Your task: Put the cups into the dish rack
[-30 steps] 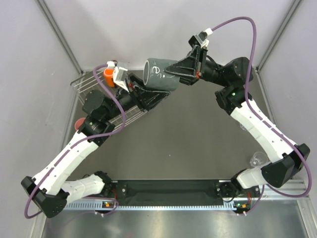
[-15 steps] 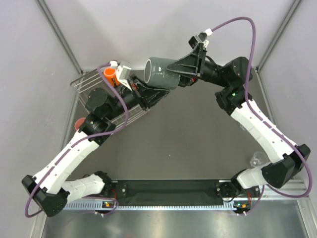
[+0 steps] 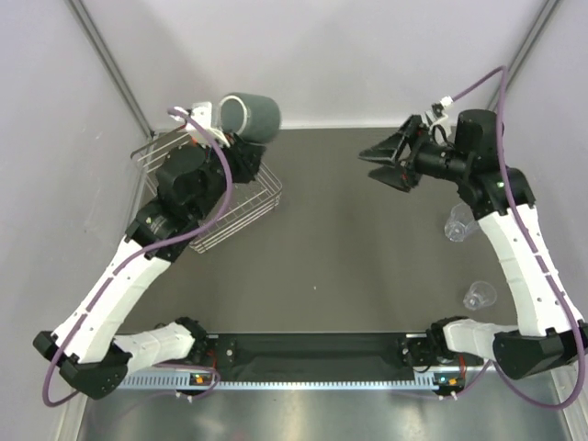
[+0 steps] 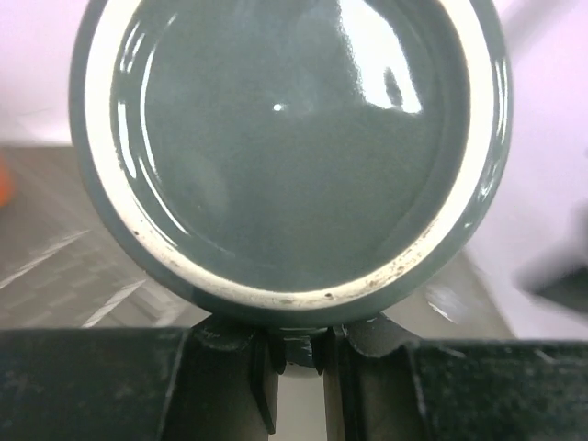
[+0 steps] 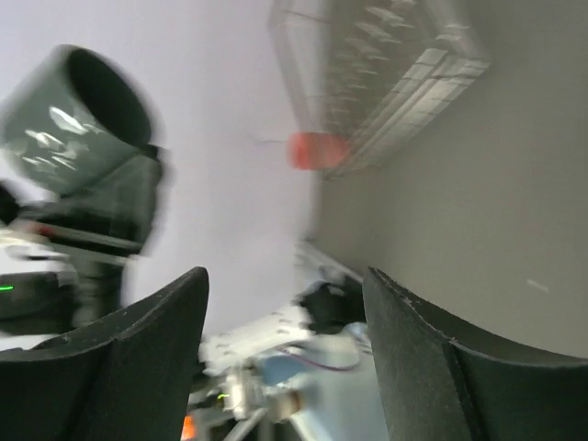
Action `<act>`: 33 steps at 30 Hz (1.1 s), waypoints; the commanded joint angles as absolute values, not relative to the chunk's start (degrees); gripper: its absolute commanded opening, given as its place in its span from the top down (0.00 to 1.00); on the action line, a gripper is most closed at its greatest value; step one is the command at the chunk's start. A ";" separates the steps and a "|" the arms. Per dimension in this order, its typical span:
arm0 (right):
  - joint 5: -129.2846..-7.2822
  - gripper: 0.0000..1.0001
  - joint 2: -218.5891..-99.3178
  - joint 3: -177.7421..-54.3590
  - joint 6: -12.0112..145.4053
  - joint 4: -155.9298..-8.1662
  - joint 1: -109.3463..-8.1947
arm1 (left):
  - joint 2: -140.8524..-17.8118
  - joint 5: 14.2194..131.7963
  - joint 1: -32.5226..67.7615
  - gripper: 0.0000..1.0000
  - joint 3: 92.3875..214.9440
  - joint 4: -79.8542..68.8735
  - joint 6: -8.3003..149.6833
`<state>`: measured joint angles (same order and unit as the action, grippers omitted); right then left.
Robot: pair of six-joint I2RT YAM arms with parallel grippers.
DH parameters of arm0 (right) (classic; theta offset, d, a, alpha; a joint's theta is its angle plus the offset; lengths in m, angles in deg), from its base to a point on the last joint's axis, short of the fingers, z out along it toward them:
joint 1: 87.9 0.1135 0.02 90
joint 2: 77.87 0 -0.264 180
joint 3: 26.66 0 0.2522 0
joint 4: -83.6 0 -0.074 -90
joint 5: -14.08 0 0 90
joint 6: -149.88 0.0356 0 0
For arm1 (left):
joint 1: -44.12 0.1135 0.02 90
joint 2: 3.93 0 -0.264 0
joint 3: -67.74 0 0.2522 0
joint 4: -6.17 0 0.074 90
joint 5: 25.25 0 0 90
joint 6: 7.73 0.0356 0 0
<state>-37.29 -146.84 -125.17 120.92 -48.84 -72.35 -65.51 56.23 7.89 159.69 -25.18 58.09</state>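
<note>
The dark grey cup [image 3: 250,115] hangs tilted over the far edge of the dish rack [image 3: 262,197], a shallow silver wire basket at the left. My left gripper [image 3: 241,138] is shut on the cup's rim; in the left wrist view the cup [image 4: 285,138] fills the frame and the gripper [image 4: 296,347] pinches its wall. My right gripper [image 3: 369,165] is open and holds nothing, well to the right of the cup. Two clear tumblers [image 3: 457,223] [image 3: 478,295] stand at the right. A sliver of the orange mug [image 4: 3,179] shows at the left edge.
The right wrist view is blurred: the right gripper [image 5: 285,276] is open, with the grey cup [image 5: 78,115] on the left arm and the rack [image 5: 386,64] beyond. A reddish blur [image 5: 317,150] sits by the rack's corner. Grey walls close in on the dark table.
The right gripper opened, let go of the grey cup and drew back to the right. The left gripper closed on the cup and carried it left, above the rack's far edge.
</note>
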 commanded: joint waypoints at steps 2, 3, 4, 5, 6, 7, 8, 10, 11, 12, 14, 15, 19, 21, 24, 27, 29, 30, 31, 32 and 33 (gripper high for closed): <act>-51.20 0.32 -147.82 -136.55 95.33 -12.19 -73.83 | -71.15 27.33 10.79 1.00 170.15 -38.33 57.05; -55.75 0.32 -148.18 -139.61 93.21 -9.72 -73.92 | -74.03 24.35 12.20 1.00 171.57 -41.05 54.96; -57.54 0.31 -148.27 -140.60 90.15 -6.30 -73.84 | -75.54 24.40 14.22 1.00 172.80 -45.00 53.63; -59.99 0.31 -148.01 -141.05 89.16 -5.48 -73.83 | -77.21 25.01 19.80 1.00 175.43 -47.65 51.88; -60.63 0.31 -147.57 -140.70 88.45 -5.04 -73.83 | -80.45 25.46 22.56 1.00 176.84 -49.93 47.60; -60.81 0.31 -147.05 -140.18 87.23 -4.77 -73.83 | -82.39 24.59 24.76 1.00 178.08 -51.78 46.08; -60.81 0.31 -146.00 -139.56 86.69 -4.51 -73.83 | -84.24 23.36 28.00 1.00 180.70 -55.46 44.41; -61.42 0.30 -144.77 -137.89 84.51 -3.90 -73.92 | -89.86 18.73 29.26 1.00 183.52 -55.85 43.60; -63.08 0.30 -144.58 -137.63 83.80 -3.46 -73.92 | -91.54 16.52 29.27 1.00 184.32 -55.85 43.60; -63.96 0.30 -144.32 -137.10 83.18 -3.28 -73.92 | -94.60 14.58 29.27 1.00 184.76 -55.58 42.56; -64.85 0.30 -143.35 -136.13 81.77 -3.28 -74.01 | -97.60 11.06 29.88 1.00 186.52 -55.15 41.49; -64.94 0.30 -142.92 -134.74 81.25 -3.63 -73.92 | -100.49 11.31 30.32 1.00 187.13 -54.97 41.14; -65.64 0.30 -140.81 -131.83 79.57 -3.72 -73.92 | -106.66 9.74 31.81 1.00 189.52 -53.65 39.56; -66.78 0.29 -140.45 -131.12 78.78 -3.72 -73.92 | -109.12 9.38 32.69 1.00 188.12 -51.38 38.59; -67.05 0.29 -140.36 -131.03 78.26 -3.63 -73.84 | -111.41 8.06 34.36 1.00 185.48 -51.02 33.50; -67.49 0.29 -140.98 -131.12 77.99 -3.72 -73.48 | -112.99 7.53 34.80 1.00 182.31 -47.68 33.58; -67.84 0.29 -141.59 -131.12 77.99 -3.98 -73.48 | -114.22 7.70 35.59 1.00 181.17 -47.06 32.79; -67.93 0.29 -141.85 -131.29 77.99 -4.07 -73.48 | -114.40 8.14 36.20 1.00 180.73 -46.88 32.18; -68.10 0.29 -142.21 -131.38 77.90 -4.24 -73.40 | -114.40 9.89 37.25 1.00 179.16 -45.75 31.30; -68.10 0.29 -142.56 -131.56 77.81 -4.42 -73.31 | -114.06 10.86 37.79 1.00 177.66 -43.74 32.08; -68.10 0.29 -143.00 -131.91 77.81 -4.59 -73.22 | -113.79 11.48 38.05 1.00 174.52 -41.02 33.30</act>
<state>-66.91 -142.10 -130.74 79.08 -5.04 -73.66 -115.12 13.48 36.76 177.70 -49.64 33.93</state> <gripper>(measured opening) 0.711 0.239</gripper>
